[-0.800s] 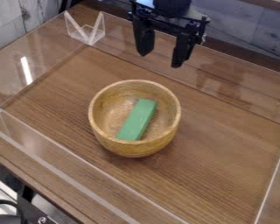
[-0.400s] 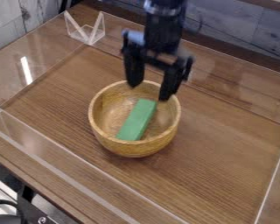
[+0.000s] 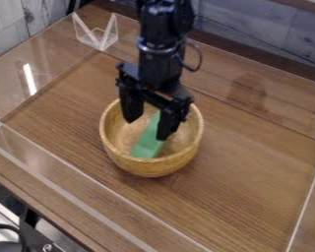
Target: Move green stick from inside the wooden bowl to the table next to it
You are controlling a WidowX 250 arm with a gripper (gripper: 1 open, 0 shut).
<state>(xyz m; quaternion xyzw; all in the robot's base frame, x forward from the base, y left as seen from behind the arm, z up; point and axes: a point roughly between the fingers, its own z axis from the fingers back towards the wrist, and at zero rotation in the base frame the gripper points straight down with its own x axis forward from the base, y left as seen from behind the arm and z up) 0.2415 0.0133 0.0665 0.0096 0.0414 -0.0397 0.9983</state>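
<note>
The green stick lies flat inside the wooden bowl, which sits in the middle of the table. My gripper hangs just over the bowl with its jaws open. Its two black fingers reach down to either side of the stick's upper end and hide part of it. Nothing is between them but the stick below; I cannot tell whether they touch it.
Clear acrylic walls edge the tabletop on all sides. A small clear stand sits at the far left corner. Bare wood surrounds the bowl, widest to its right and front.
The gripper has come down and toward the front left, from above the far edge of the table to right over the bowl. Its jaws stayed open. The stick and bowl have not moved.
</note>
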